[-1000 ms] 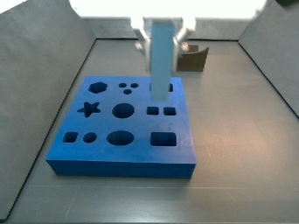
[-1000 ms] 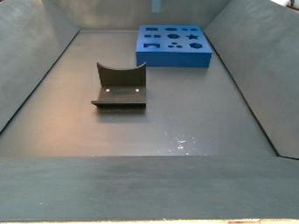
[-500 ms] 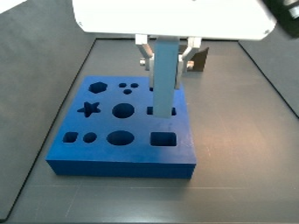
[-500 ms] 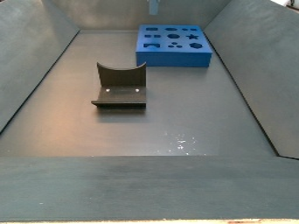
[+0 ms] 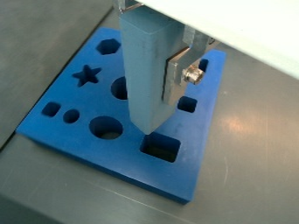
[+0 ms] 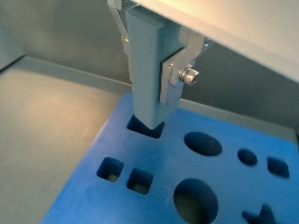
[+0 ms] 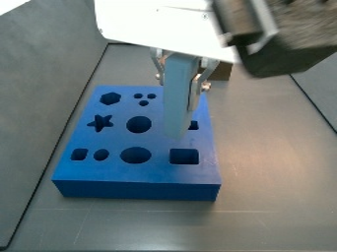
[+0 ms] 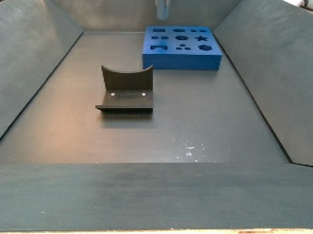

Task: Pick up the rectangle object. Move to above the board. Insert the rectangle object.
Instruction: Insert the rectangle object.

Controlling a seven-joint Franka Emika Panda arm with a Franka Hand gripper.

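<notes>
Lower now, pincer (image 7: 180,69) holds rectangle object (image 7: 176,103) above board (image 7: 125,172).

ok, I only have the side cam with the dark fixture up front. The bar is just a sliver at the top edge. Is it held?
Observer: Yes. In both wrist views the gripper is shut on the rectangle object, with the silver fingers on its sides.
Operator: Where's its lower end?
Observer: In the air above the board, with the bar upright. It has not entered a hole.
</notes>
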